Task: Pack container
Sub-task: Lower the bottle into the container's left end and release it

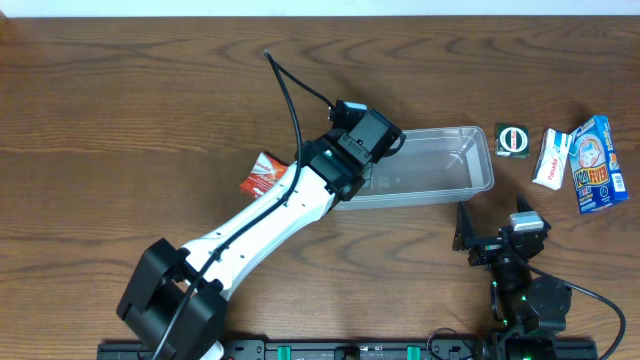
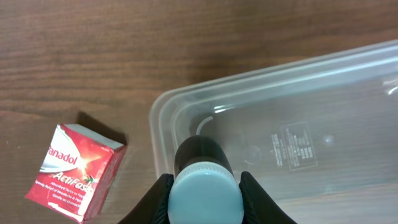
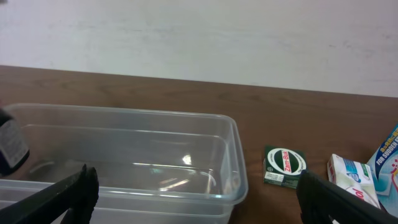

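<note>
The container is a clear, shallow plastic bin right of the table's centre, lying lengthwise. My left gripper hovers over its left end. In the left wrist view this gripper is shut on a dark bottle by its pale blue cap, and the bottle hangs just inside the container's left corner. My right gripper stands open near the front edge, right of the container, with nothing between its fingers. The bottle shows at the far left of the right wrist view.
A red Panadol box lies on the wood just left of the container. To the container's right lie a green Zam-Buk box, a white box and a blue box.
</note>
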Tool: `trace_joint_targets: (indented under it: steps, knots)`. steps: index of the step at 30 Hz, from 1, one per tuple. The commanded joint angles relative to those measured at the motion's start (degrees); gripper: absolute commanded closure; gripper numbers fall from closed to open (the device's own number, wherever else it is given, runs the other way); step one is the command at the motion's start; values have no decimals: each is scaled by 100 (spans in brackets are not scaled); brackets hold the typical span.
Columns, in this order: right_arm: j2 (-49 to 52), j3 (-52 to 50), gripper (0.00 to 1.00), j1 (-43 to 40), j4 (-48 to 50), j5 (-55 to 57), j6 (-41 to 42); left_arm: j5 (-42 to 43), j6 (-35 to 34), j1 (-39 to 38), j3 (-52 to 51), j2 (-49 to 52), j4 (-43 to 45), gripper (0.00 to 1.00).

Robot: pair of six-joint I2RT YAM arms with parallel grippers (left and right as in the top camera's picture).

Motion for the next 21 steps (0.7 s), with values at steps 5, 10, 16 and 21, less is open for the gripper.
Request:
trace_joint_targets:
  steps: [5,10,16,21]
  knots:
    - [-13,-11,1,-79,-24,-22,-2,-118,-111,9,-17,48,2,72]
    - [-13,-11,1,-79,-24,-22,-2,-118,-221,9,-20,201,13,72]
    - [-13,-11,1,-79,-24,-24,-2,-118,-240,9,-20,354,39,72]
    - [-13,-11,1,-79,-24,-22,0,-120,-240,9,-20,354,39,72]
